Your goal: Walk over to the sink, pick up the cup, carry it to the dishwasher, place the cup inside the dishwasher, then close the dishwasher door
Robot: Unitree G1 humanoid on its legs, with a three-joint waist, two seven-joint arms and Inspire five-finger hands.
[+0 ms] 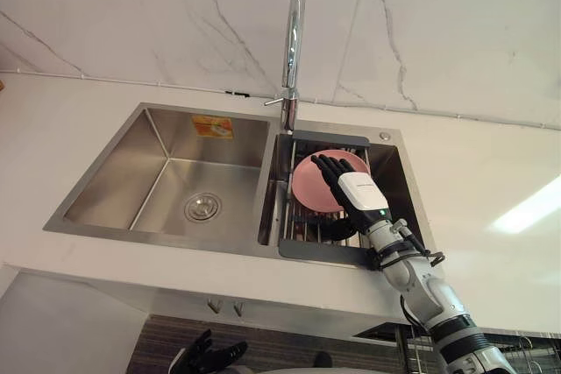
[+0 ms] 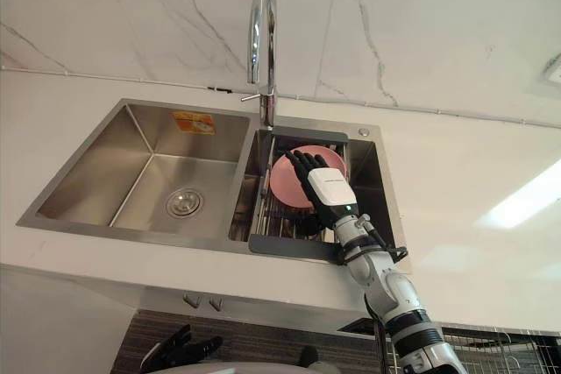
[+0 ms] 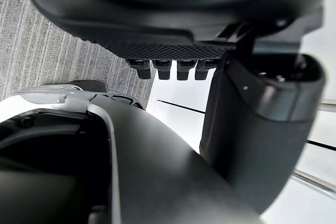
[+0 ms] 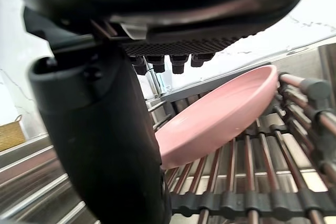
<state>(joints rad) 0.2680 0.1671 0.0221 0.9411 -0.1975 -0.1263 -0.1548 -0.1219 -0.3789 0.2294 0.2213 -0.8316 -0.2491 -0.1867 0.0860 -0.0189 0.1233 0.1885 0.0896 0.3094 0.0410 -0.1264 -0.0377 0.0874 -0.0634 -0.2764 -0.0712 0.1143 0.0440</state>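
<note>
The cup we cannot pick out for certain, and neither hand holds it: the small dark rounded thing [image 1: 337, 228] over the rack in the right-hand basin is the right hand's own thumb. Starting at the left, the dark left hand [image 1: 206, 356] hangs low in front of the cabinet, below the counter's edge, its fingers loosely spread and holding nothing. Above it, the white stone countertop [image 1: 70, 129] carries the stainless-steel double sink [image 1: 114, 181]. The sink's larger left basin has a round metal drain [image 1: 202, 207] in its floor and an orange sticker [image 1: 213, 126] on its back wall. The tall curved chrome tap [image 1: 294, 41] stands at the back rim, between the two basins, against the white veined marble wall [image 1: 131, 6]. The narrower right basin holds a dark-framed metal-bar dish rack [image 1: 324, 254], on which a round pink plate [image 1: 311, 186] leans tilted. The thumb shows just below the plate's lower edge. The right hand [image 1: 359, 192], with a white cover on its back, reaches over the plate from the near right. Its fingers are straight and close together, clasping nothing. In the right wrist view the fingertips [image 4: 178, 64] sit near the plate's rim, and we cannot tell whether they touch it.
</note>
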